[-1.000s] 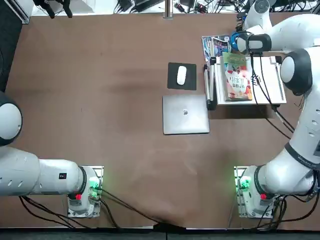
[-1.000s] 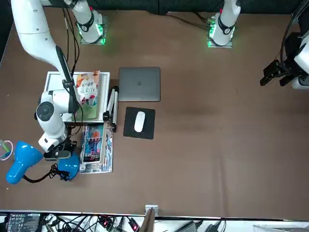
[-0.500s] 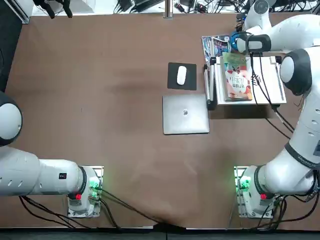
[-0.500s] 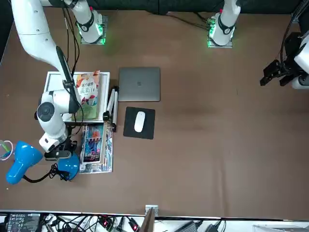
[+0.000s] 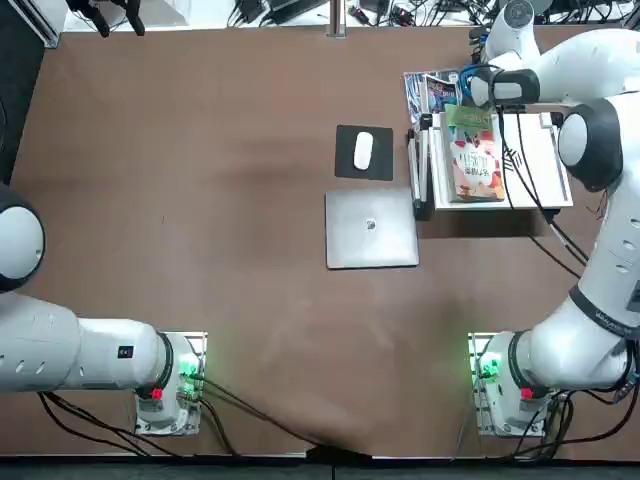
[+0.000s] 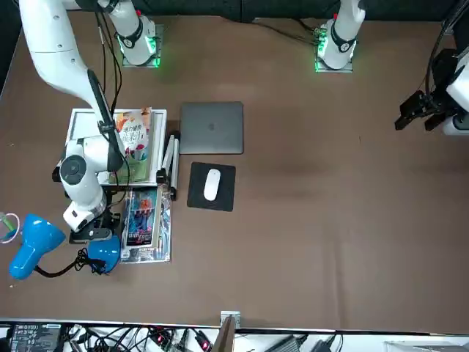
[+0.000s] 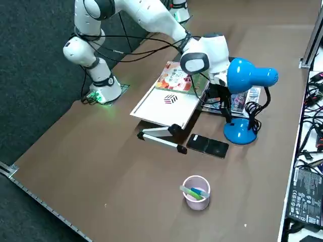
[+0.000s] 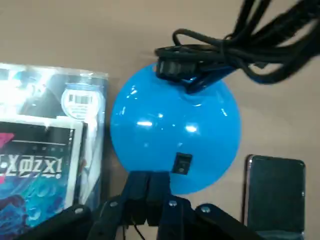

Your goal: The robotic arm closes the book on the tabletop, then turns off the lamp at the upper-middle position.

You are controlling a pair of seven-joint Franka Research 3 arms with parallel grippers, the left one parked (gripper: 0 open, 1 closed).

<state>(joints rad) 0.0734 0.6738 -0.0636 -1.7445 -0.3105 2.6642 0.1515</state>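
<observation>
Resting closed on the raised white box, the green-covered book is lying with its red-and-white picture facing up, near the robotic arm's forearm. The blue desk lamp is standing on the worktop near the box, its round disc base flat and its blue head raised on a black neck, with a bundle of black cable hanging beside it. The right gripper is hovering over the near edge of that base, close to the small black switch; its two fingers are sitting together, with nothing showing between them. Whether they are touching the base, I cannot tell.

Beside the lamp base, a plastic-wrapped blue-pictured leaflet is lying on one side and a black phone on the other. A folded white-and-black stand is resting between the box and the phone. Farther out, a pale cup is holding a green marker and a blue one. On the box's other side, a closed grey laptop is lying near a white mouse, which is sitting on its black pad.
</observation>
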